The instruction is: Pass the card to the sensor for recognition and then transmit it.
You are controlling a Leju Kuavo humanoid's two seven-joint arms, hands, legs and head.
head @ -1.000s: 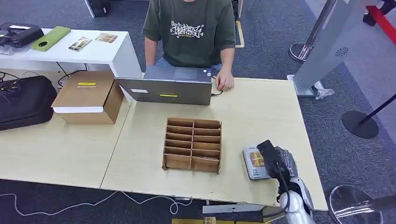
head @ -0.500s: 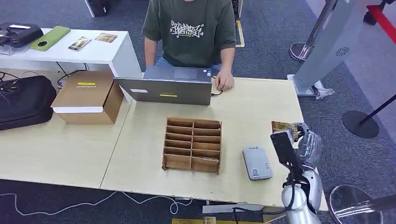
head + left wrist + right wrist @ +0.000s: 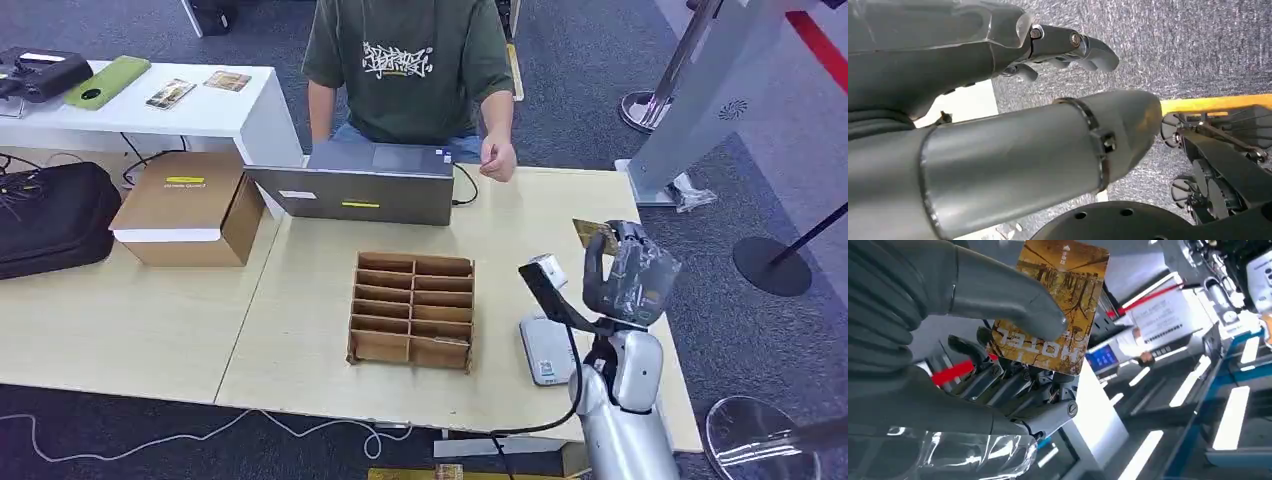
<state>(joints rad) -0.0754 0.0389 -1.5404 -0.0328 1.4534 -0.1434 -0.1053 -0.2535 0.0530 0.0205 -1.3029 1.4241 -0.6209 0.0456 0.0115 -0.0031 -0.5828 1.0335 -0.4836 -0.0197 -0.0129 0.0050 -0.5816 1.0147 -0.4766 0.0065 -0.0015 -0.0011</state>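
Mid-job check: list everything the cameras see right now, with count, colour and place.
card: one, golden-brown, held up in the right hand over the table's right edge
card reader: one, grey, on the table right of the organiser
wooden organiser: one, brown, table centre
laptop: one, grey, far table edge
cardboard box: one, brown, left table
black bag: one, far left
green case: one, on the white desk
wooden table: one, light wood
person: one, green shirt, behind the laptop
right hand: grey, raised, pinching the card
left hand: grey, hanging over the carpet, holding nothing
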